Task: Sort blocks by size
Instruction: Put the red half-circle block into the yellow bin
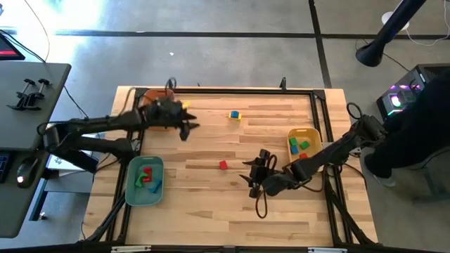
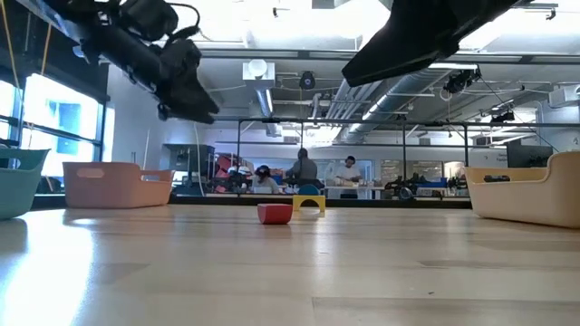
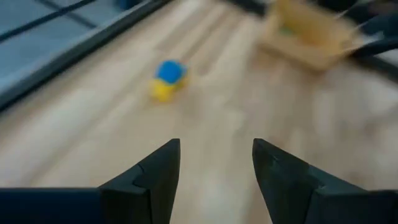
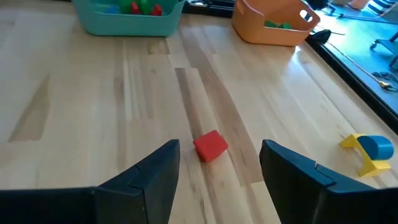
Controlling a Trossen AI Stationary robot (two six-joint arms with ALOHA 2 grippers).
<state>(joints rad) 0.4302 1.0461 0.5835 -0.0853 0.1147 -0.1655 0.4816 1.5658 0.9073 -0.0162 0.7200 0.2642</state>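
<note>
Resting on pale planked wood, a boxy red block (image 4: 210, 146).

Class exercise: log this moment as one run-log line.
left gripper: open, empty, by orange tray | right gripper: open, facing red block | blue-yellow blocks: unsorted

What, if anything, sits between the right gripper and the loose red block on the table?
Nothing visible. The right gripper, jaws open, faces the red block across bare wood; the blue-and-yellow blocks sit well off to one side.
</note>
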